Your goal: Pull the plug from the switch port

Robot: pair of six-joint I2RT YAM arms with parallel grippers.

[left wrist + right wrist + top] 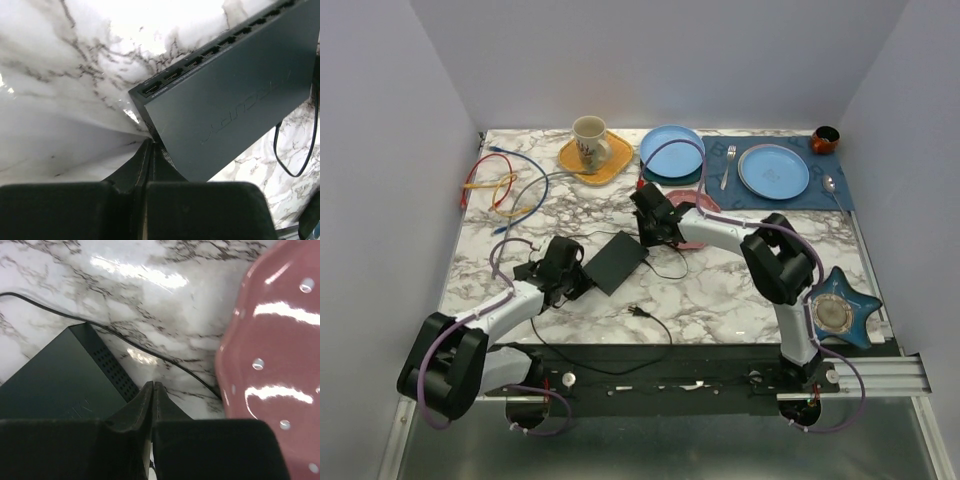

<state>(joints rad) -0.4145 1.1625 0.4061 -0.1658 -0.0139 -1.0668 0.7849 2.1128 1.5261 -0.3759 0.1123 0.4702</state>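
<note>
The switch (615,262) is a flat matte-black box lying at an angle mid-table. In the left wrist view its row of sockets (210,51) faces away from me, and every socket I can see is empty. The plug lies in front of the switch. My left gripper (582,283) (151,142) is shut, its tips touching the switch's (225,110) near corner. My right gripper (655,240) (153,384) is shut beside the vented side of the switch (55,385), with nothing showing between its tips. A thin black cable (165,360) runs past the switch's far corner.
The pink dotted plate (275,365) (698,241) lies just right of my right gripper. A black cable's loose end (635,312) rests near the front edge. Coloured cables (495,185) lie at the back left. A mug on a yellow plate (590,145), blue plates (672,150) and cutlery line the back.
</note>
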